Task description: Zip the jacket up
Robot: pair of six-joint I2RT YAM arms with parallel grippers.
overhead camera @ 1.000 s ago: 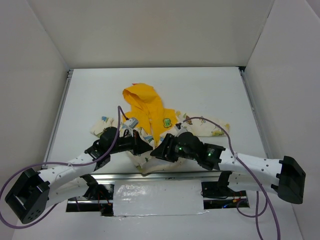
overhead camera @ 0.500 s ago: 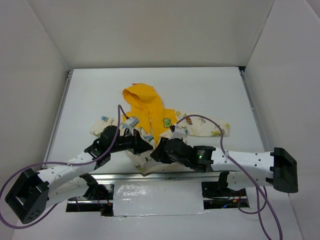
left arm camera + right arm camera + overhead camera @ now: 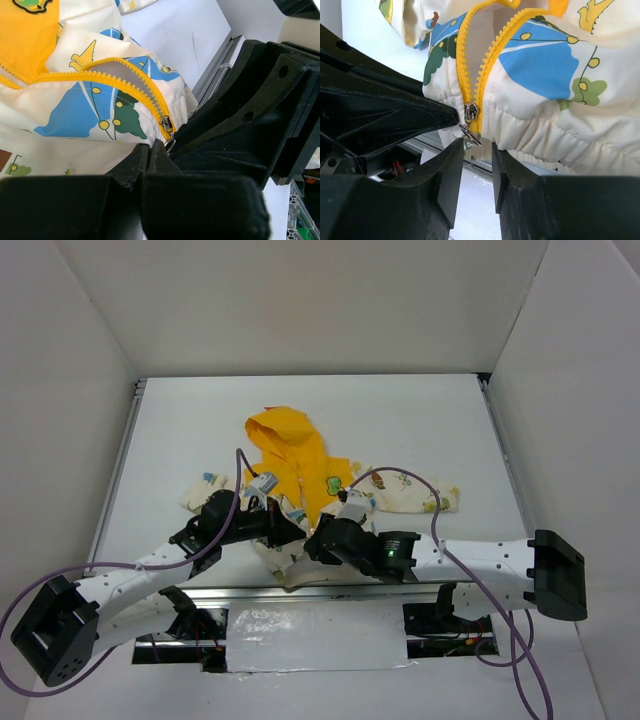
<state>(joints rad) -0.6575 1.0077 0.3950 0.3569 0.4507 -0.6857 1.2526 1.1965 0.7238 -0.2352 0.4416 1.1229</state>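
The jacket [image 3: 300, 465] lies on the table with its yellow hood [image 3: 283, 438] pointing away and its hem toward me. Its yellow zip [image 3: 125, 85] is open above the slider [image 3: 166, 124], which sits at the bottom hem. My left gripper [image 3: 291, 536] is shut, pinching the hem just left of the zip [image 3: 149, 146]. My right gripper [image 3: 313, 543] is open, and the slider's metal pull tab [image 3: 470, 135] hangs just above the gap between its fingertips [image 3: 477, 150]. The two grippers almost touch.
The white table [image 3: 420, 420] is boxed in by white walls at the back and both sides. A metal rail [image 3: 330, 592] runs along the near edge under the hem. Purple cables [image 3: 400, 480] loop over both arms.
My right arm has come down a little, bringing its open fingers under the zip pull. The left gripper and the jacket have stayed put.
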